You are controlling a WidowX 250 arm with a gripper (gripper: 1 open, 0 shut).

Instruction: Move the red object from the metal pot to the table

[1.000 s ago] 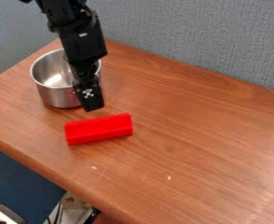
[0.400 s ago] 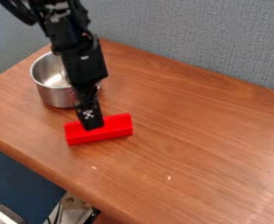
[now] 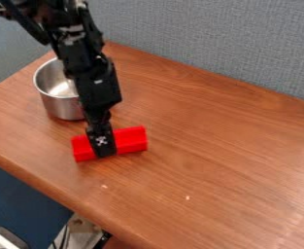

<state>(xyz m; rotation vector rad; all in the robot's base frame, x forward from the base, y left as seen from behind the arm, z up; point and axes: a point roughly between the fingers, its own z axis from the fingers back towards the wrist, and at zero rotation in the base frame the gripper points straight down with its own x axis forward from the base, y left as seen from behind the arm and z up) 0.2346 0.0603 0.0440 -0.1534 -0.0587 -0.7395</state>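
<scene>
The red object (image 3: 125, 139), a bright red block, lies flat on the wooden table (image 3: 219, 146), just in front and to the right of the metal pot (image 3: 53, 88). My black gripper (image 3: 102, 144) points straight down over the middle of the block, its fingers low at the block's sides. The jaws stand open, straddling the block, and I cannot tell whether they touch it. The arm covers the pot's right rim, and what shows of the pot's inside holds nothing.
The table's front edge runs diagonally at lower left, with dark floor and a chair base below. A grey-blue wall stands behind the table. Bare wood stretches to the right of the block.
The gripper has come down from beside the pot onto the red block, moving slightly toward the front. The block and the pot have stayed in place.
</scene>
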